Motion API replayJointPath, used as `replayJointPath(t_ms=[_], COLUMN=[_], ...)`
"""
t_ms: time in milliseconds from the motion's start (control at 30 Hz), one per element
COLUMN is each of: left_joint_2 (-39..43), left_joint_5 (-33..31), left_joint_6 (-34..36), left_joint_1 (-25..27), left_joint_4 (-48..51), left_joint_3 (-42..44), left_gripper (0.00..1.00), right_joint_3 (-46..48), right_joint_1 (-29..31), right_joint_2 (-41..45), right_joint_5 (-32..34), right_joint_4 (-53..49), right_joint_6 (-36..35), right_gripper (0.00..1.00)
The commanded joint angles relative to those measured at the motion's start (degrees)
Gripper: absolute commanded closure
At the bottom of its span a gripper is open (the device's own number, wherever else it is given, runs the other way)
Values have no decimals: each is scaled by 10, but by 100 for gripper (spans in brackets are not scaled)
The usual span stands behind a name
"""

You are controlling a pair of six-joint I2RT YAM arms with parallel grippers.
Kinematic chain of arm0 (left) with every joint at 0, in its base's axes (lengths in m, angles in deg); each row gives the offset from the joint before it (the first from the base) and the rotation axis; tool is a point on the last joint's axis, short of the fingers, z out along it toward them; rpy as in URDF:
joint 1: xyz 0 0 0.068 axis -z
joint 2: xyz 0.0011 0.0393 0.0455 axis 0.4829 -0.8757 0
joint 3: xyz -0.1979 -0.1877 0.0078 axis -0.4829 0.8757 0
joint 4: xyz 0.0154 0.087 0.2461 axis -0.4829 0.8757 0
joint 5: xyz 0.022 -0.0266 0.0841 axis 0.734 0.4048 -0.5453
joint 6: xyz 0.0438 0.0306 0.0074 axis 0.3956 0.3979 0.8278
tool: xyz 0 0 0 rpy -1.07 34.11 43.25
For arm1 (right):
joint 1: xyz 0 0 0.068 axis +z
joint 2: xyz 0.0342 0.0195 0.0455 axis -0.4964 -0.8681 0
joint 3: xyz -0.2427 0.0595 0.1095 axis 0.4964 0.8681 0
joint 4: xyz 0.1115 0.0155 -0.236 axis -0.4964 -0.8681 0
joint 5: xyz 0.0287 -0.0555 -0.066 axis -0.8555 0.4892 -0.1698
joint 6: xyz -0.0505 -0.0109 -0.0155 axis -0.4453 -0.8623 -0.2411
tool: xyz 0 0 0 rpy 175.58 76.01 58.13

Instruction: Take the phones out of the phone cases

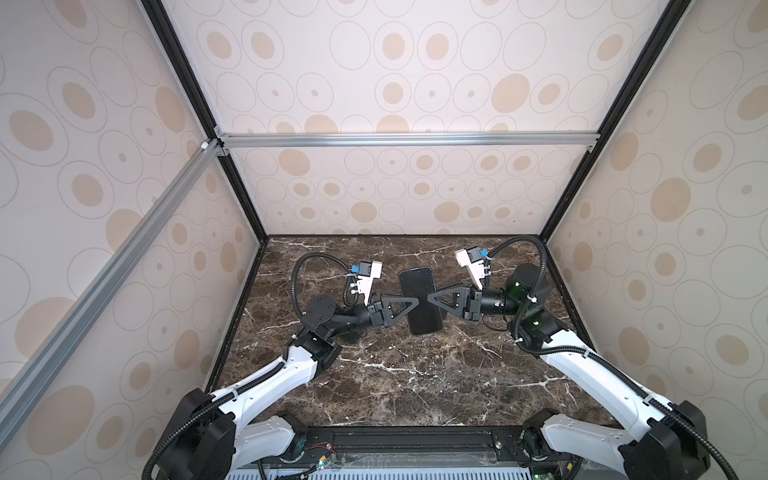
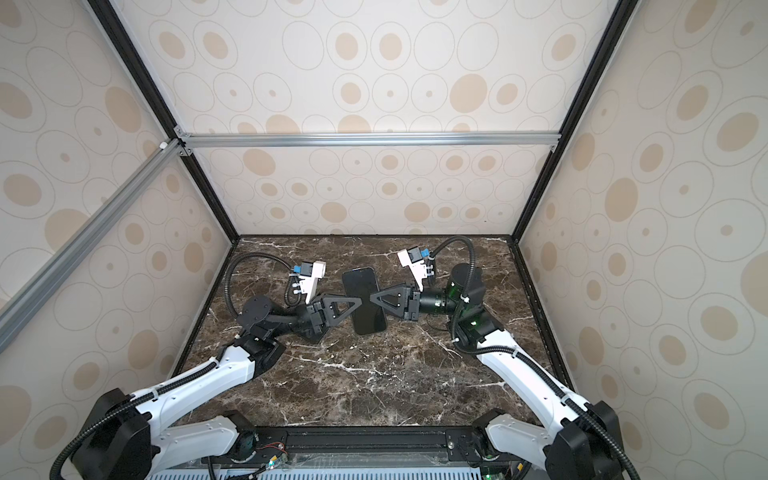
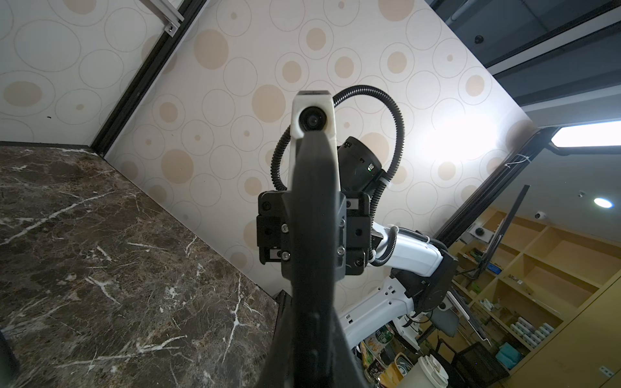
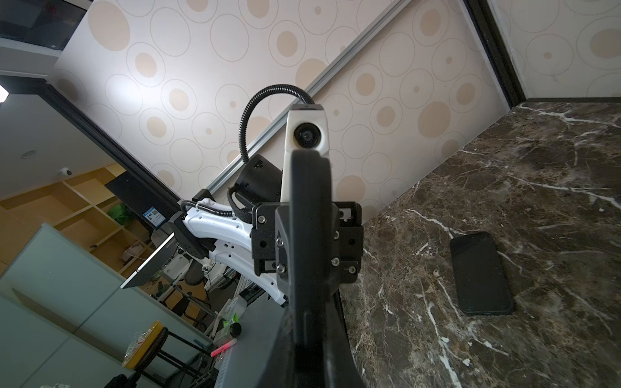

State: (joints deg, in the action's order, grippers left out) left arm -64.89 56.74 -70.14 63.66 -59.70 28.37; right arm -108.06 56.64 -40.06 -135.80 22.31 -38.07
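Held thing: the phone case (image 1: 419,282), a flat black shell, hung steeply tilted in the air above the middle of the desk (image 1: 415,395), nearer its back edge than its front. It was judged empty because it sat so thin in the grip.
On the desk: the phone (image 4: 480,272), a black slab, lay flat below the left arm in the right wrist view, clear of the phone case. In both top views that arm hid most of it.
Left side: the left fingers (image 1: 412,301) were pressed almost together, pinching 1 long edge of the phone case.
Right side: the right fingers (image 1: 432,299) pinched the opposite long edge, and no gap showed between them in their own wrist view.
Stage: the phone seemed to be out, and the phone case was not yet set down.
Risk 1: the 2 arms pulling apart could stretch the shell until 1 pinch slipped, leaving it swinging from the other.
Risk 2: a drop from that height could land the phone case on the phone.
Risk 3: lowering the left arm straight down could press on the phone beneath it.
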Motion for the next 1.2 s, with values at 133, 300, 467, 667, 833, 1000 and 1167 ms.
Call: replayJointPath(t_ms=[133, 300, 467, 667, 833, 1000, 1167], left_joint_2=[2, 2, -6, -4, -4, -11, -11], left_joint_5=[-3, 2, -1, -1, 12, 31, 42], left_joint_6=[26, 53, 70, 124, 110, 107, 119], left_joint_1=[0, 1, -1, 0, 0, 2, 3], left_joint_4=[-6, 15, 9, 69, -19, -64, -66], left_joint_3=[-26, -28, -26, -49, -30, -26, -25], left_gripper=[100, 100, 100, 100, 100, 100, 100], right_joint_3=[-5, -7, -21, -15, -19, -44, -46], right_joint_1=[0, 1, 1, 1, 5, 20, 36], right_joint_2=[34, 56, 50, 35, 7, -23, -35], right_joint_5=[44, 122, 160, 186, 183, 146, 134], right_joint_4=[22, -4, -26, 44, 153, 181, 218], right_joint_6=[9, -15, -33, 11, 85, 111, 131], right_gripper=[65, 38, 36, 40, 43, 47, 50])
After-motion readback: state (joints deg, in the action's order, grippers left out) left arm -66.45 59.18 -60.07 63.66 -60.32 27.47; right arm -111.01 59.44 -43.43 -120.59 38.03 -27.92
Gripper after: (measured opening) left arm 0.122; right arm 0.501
